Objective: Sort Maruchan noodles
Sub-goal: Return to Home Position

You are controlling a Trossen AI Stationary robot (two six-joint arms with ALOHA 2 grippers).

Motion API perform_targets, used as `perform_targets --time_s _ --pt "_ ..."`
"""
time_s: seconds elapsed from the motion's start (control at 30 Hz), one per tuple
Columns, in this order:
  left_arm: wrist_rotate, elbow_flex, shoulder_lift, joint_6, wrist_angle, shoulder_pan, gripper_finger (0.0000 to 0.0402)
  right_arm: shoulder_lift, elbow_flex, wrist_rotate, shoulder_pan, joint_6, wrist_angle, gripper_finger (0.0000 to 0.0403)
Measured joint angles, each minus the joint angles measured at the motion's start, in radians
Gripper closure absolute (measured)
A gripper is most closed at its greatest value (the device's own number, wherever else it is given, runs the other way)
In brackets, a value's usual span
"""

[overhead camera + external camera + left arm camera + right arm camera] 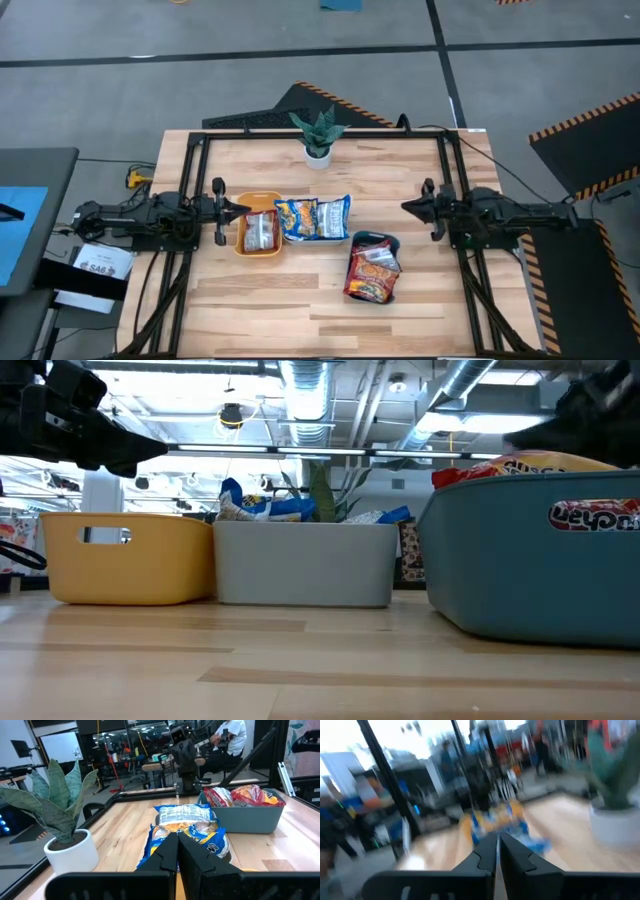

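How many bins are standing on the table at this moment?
3. The orange bin is next to the left gripper, the gray bin beside it in the middle, and the teal bin toward the right gripper, farther from the plant. None looks hidden.

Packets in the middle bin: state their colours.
The packets are yellow and blue; the high view shows it best.

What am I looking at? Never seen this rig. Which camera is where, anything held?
Two dark robot arms at a wooden table. One picture looks straight down, one level across the tabletop, two come from wrist cameras. The left gripper and right gripper sit at opposite sides, both shut, empty. Between them: silver-and-red shiny plastic packets in an orange plastic bin, yellow-and-blue packets in a grey bin, orange-red packets in a teal bin. A potted plant stands behind.
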Motion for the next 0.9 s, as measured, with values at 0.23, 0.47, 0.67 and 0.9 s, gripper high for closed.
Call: perform_targets --time_s 0.23,0.47,0.67,0.9 --pt "0.0 -0.001 -0.002 0.0 0.0 0.0 0.0401 -0.001 0.0 0.003 0.002 0.0 -0.028 0.0359" --pt "0.001 -0.001 0.0 0.0 0.001 0.0 0.0401 -0.001 0.0 0.002 0.001 0.0 -0.072 0.0359" --pt "0.001 -0.002 -0.002 0.0 0.0 0.0 0.0401 -0.001 0.0 -0.002 0.001 0.001 -0.08 0.0359" --pt "0.0 -0.003 -0.002 0.0 0.0 0.019 0.0401 -0.001 0.0 -0.002 0.001 0.001 -0.079 0.0359"
